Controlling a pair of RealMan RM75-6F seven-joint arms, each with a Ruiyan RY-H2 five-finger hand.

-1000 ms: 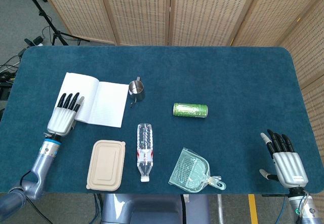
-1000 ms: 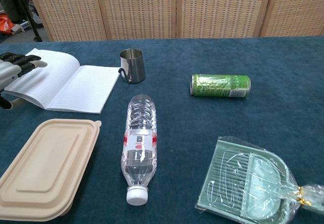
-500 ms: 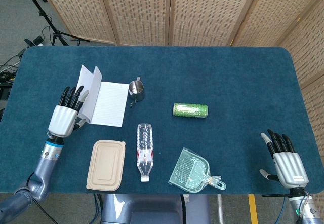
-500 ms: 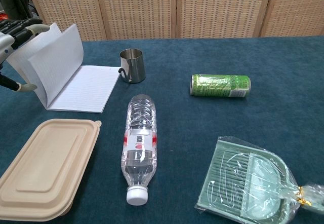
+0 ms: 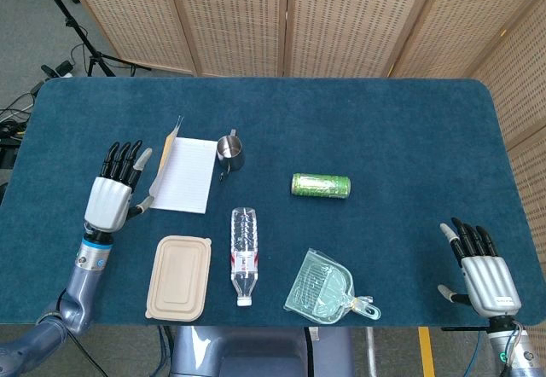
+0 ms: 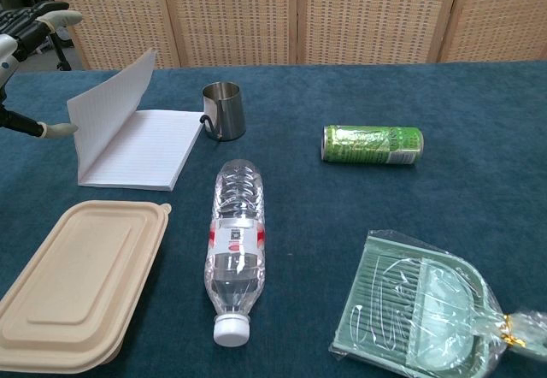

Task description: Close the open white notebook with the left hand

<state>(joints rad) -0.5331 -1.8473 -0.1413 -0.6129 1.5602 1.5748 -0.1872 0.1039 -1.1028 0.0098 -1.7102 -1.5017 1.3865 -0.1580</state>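
The white notebook (image 5: pixel 183 175) lies at the table's left, and its left cover (image 6: pixel 111 104) stands lifted and tilting over the lined right page (image 6: pixel 141 149). My left hand (image 5: pixel 113 191) is just left of it, fingers spread and raised, thumb tip by the lifted cover's lower edge; in the chest view the left hand (image 6: pixel 27 27) shows only at the left border. It holds nothing. My right hand (image 5: pixel 481 269) is held open above the table's front right corner, far from the notebook.
A steel cup (image 5: pixel 229 152) stands right beside the notebook. A beige lidded box (image 5: pixel 178 277), a lying water bottle (image 5: pixel 243 252), a green can (image 5: pixel 321 185) and a wrapped dustpan (image 5: pixel 327 288) occupy the front and middle of the blue table (image 5: pixel 384 130).
The notebook's left half went from lying flat under my left hand to standing past upright, folding toward the right page. My left hand lifted and moved right with it. The right hand stayed still.
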